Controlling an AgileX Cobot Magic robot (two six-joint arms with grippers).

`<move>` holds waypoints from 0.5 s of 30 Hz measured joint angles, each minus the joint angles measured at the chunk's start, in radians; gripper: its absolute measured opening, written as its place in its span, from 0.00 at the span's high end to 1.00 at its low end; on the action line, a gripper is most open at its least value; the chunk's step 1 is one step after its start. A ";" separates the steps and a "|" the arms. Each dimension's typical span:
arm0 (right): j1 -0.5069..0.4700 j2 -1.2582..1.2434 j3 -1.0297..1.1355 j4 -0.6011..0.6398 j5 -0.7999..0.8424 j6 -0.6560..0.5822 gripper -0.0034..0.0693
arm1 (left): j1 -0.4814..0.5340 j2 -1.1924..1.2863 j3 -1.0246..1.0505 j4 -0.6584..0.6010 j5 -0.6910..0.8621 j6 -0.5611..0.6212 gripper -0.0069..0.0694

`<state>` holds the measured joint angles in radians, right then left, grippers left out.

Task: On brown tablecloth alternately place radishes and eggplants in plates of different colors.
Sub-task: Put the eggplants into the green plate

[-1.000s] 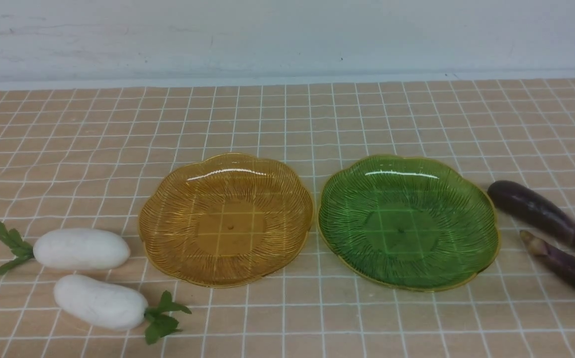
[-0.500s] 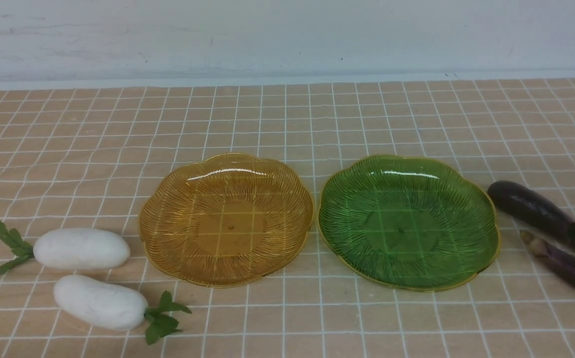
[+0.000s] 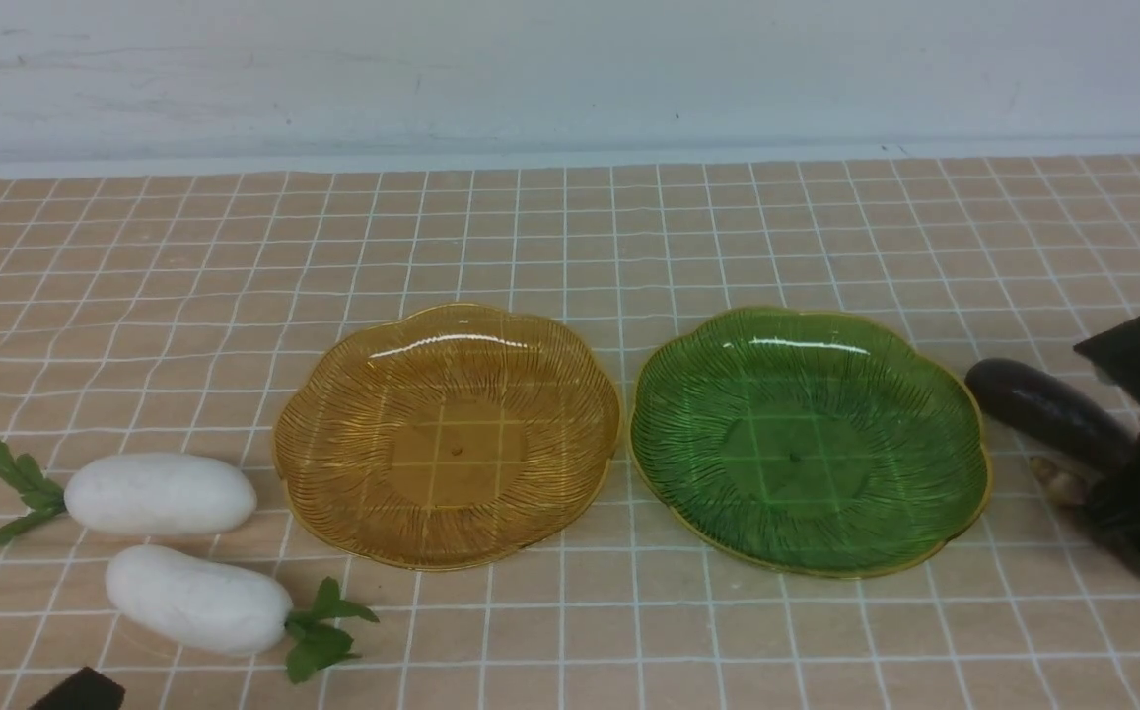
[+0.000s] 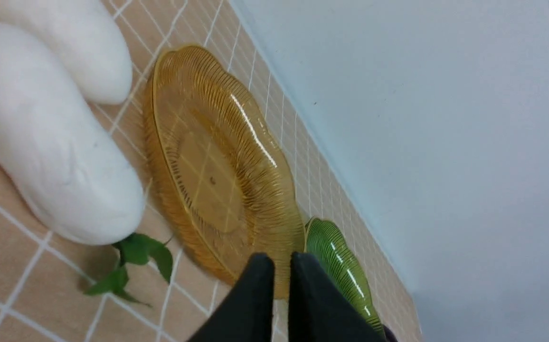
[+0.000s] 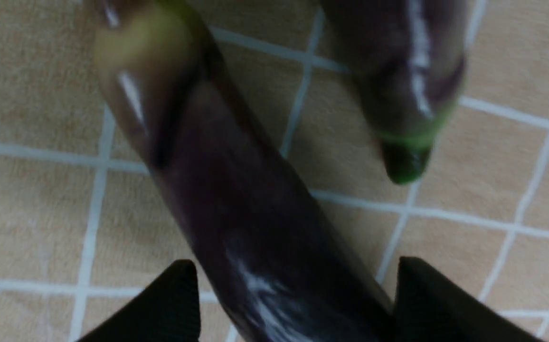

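Picking comes first, I judge: my right pincer (image 5: pixel 298 299) gapes over the pale-stemmed eggplant (image 5: pixel 255 204) between my tips, needing a lower, squared, gentle squeeze.

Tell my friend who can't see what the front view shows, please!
An amber plate and a green plate sit side by side, two white radishes on the left, two purple eggplants on the right, partly behind a dark gripper.
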<state>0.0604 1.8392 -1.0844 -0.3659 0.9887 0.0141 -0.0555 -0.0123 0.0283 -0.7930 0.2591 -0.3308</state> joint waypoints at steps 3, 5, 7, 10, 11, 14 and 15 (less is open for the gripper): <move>-0.001 0.040 -0.025 0.011 0.024 -0.006 0.41 | 0.000 0.000 -0.055 -0.008 0.081 0.060 0.86; -0.001 0.046 -0.081 0.069 0.122 -0.014 0.47 | 0.000 0.028 -0.157 0.001 0.204 0.107 0.86; 0.003 0.020 -0.188 0.177 0.202 -0.034 0.47 | 0.000 0.111 -0.306 0.062 0.343 0.160 0.86; 0.056 -0.063 -0.305 0.407 0.216 -0.050 0.47 | 0.000 0.307 -0.508 0.202 0.536 0.210 0.86; 0.089 -0.076 -0.328 0.476 0.216 -0.051 0.47 | 0.000 0.361 -0.550 0.238 0.582 0.215 0.86; 0.197 -0.064 -0.347 0.582 0.142 -0.058 0.47 | 0.000 0.543 -0.642 0.338 0.665 0.225 0.86; 0.243 -0.038 -0.347 0.594 0.105 -0.066 0.47 | 0.000 0.582 -0.655 0.352 0.668 0.230 0.86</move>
<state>0.3029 1.8017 -1.4319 0.2284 1.0935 -0.0514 -0.0555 0.5694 -0.6265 -0.4413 0.9273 -0.1009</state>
